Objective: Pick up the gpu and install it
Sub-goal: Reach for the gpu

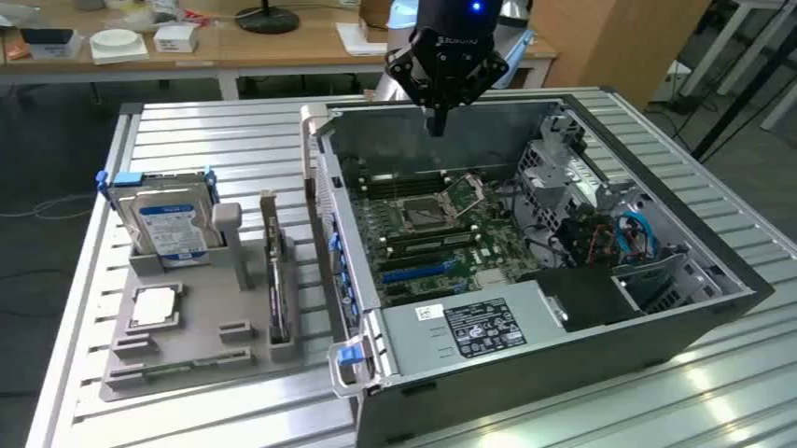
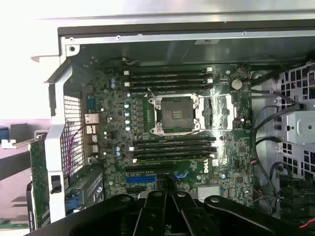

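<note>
The gpu [image 1: 275, 275] stands on its long edge in the grey holder tray [image 1: 187, 359] on the slatted surface [image 1: 224, 140], just beside the open computer case [image 1: 648, 345] — its long axis runs far-to-near in the exterior view, parallel to the case wall. The jaws hang pressed together, empty, above the motherboard [image 1: 430, 233] — well apart from it.

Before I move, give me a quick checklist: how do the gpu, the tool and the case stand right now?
1. gpu upright on edge in the grey holder: ok.
2. Tool empty, above the case: ok.
3. Tool open: not ok, it is shut.
4. Case side open, motherboard exposed: ok.
5. Blue slot free of a card: ok, as far as it shows.
6. Hard drive apart from the gpu: ok.
</note>
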{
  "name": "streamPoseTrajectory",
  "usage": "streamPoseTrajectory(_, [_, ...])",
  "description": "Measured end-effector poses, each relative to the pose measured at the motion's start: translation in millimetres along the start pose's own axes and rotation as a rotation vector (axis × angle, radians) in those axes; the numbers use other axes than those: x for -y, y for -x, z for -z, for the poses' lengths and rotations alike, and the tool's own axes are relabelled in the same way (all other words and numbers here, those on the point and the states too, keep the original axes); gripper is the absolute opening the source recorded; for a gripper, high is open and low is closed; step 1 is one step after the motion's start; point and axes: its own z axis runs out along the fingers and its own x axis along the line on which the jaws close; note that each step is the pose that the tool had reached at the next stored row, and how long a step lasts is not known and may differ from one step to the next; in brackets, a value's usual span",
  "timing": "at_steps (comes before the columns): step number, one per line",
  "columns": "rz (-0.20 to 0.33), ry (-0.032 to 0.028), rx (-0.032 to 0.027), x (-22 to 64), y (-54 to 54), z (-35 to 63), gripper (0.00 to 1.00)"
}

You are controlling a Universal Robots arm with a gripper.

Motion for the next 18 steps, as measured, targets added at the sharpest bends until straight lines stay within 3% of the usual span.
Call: streamPoseTrajectory(18, [0.0,0.0,0.0,0.5,-6.4,0.0,0.11])
